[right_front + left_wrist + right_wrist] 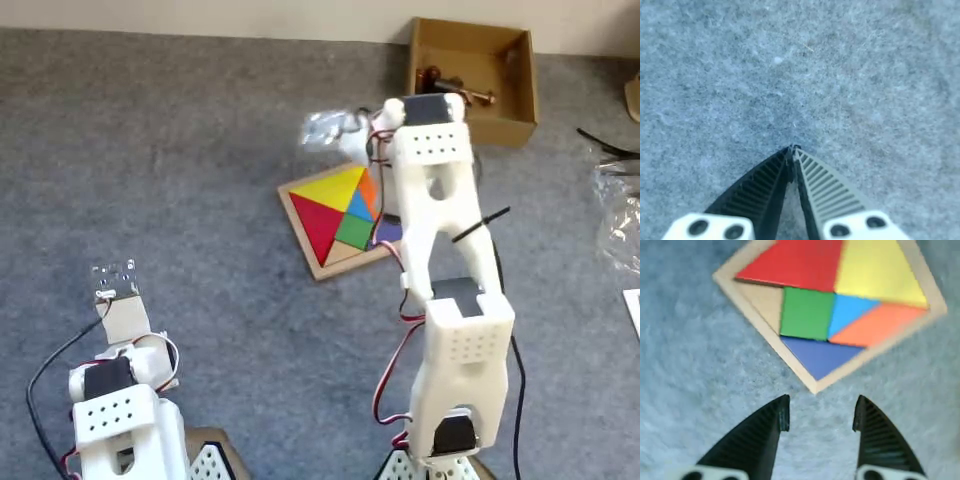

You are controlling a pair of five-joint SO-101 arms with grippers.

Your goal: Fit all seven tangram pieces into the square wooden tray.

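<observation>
The square wooden tray (322, 268) lies tilted on the grey carpet at mid-table. It holds a red triangle (795, 262), a yellow triangle (877, 270), a green square (806, 313), a small blue triangle (850, 310), an orange parallelogram (875, 325) and a purple-blue triangle (820, 356). Bare wood (762, 302) shows in a triangular gap beside the green square. My right gripper (820, 415) hangs open just off the tray's near corner, holding nothing. The right arm (432, 170) stretches over the tray's right side. My left gripper (792, 149) is shut over bare carpet at the front left (113, 283).
A cardboard box (520, 75) with small items stands at the back right. Part of my right arm's wrist shows just behind the tray. Plastic and cables (618, 215) sit at the right edge. Open carpet spreads to the left.
</observation>
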